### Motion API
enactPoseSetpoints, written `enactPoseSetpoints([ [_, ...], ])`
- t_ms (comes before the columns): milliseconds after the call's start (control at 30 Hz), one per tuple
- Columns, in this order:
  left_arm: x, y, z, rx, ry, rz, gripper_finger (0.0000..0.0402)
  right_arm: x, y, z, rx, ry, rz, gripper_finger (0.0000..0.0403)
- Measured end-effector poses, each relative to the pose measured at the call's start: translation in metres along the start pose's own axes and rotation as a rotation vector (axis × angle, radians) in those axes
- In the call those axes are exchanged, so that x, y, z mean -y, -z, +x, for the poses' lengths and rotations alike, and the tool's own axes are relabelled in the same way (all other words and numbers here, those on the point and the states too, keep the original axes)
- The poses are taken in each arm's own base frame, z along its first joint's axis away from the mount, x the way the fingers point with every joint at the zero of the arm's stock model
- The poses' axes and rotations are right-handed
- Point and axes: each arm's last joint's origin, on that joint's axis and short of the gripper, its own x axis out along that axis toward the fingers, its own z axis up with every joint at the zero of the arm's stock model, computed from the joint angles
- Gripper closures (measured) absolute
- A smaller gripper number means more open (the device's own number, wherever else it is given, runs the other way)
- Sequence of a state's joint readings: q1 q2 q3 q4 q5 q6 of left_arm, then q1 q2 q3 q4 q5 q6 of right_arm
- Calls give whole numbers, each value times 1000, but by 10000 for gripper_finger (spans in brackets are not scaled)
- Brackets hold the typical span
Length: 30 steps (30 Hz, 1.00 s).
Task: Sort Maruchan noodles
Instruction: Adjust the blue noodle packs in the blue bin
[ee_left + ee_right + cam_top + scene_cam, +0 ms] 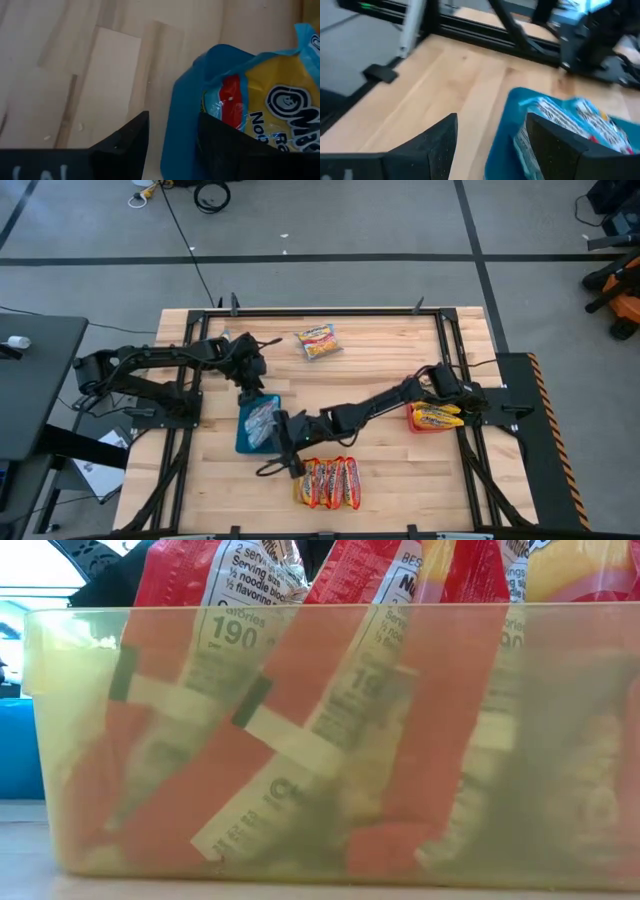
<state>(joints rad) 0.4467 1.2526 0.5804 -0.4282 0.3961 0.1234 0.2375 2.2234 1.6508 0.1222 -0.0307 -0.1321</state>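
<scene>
Leftmost, the left gripper (250,383) and right gripper (283,432), fingers spread, flank the blue tray (243,438) of silvery Maruchan noodles (261,418), while red-orange packets (327,482) fill a yellow tray hidden beneath them.

You get even, soft overhead light on the table (400,470), with only faint shadows under the arms. The low view is filled by a translucent yellow tray (60,740) that hazes the packets (300,720) inside. The right wrist view is motion-blurred; the left wrist view is dimmer and soft.
</scene>
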Motion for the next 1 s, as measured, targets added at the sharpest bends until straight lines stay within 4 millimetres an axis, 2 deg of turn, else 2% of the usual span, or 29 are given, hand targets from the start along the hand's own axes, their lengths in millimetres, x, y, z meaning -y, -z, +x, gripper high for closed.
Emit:
enactPoseSetpoints([
  [200,-4,0,-2,5,-15,-16,231,-15,6,0,-92,108,117,168],
  [300,-8,1,-3,6,-39,-47,231,-22,3,-3,-166,127,145,177],
  [467,-24,4,-9,12,-162,-151,231,-21,-3,-6,-226,179,95,191],
  [567,-32,6,-13,15,-194,-200,231,-9,0,-6,-240,200,56,193],
  [767,-39,8,-17,22,-227,-271,231,28,11,-8,-286,272,-26,193],
  [1000,-37,8,-16,33,-168,-305,231,53,17,-10,-279,127,-72,193],
])
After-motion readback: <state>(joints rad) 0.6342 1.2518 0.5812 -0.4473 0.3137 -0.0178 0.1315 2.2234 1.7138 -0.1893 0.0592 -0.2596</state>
